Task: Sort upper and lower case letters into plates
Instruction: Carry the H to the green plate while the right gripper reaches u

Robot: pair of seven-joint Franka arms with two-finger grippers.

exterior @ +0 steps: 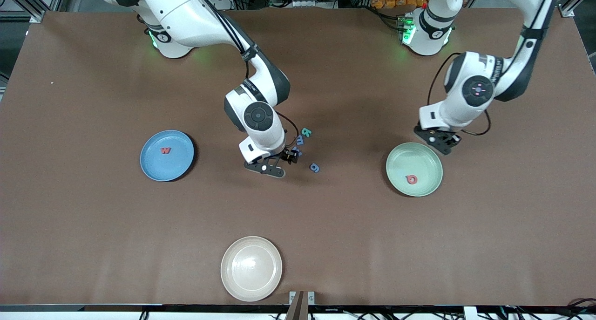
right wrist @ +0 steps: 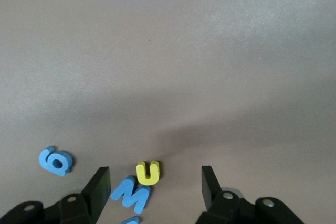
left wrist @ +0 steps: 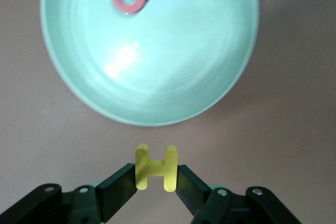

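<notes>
Facing the robots, front view: blue plate (exterior: pixel 166 155) holds a red W (exterior: pixel 165 150); pale green plate (exterior: pixel 414 169) holds a red letter (exterior: pixel 411 179). Right gripper (exterior: pixel 274 164) hangs over loose letters mid-table.

Left wrist view: left gripper (left wrist: pixel 156 180) clenched on yellow H (left wrist: pixel 156 168), beside the green plate's rim.

Right wrist view: right gripper's fingers (right wrist: pixel 100 190) spread, nothing held, over yellow U (right wrist: pixel 148 172) and blue M (right wrist: pixel 130 194).
</notes>
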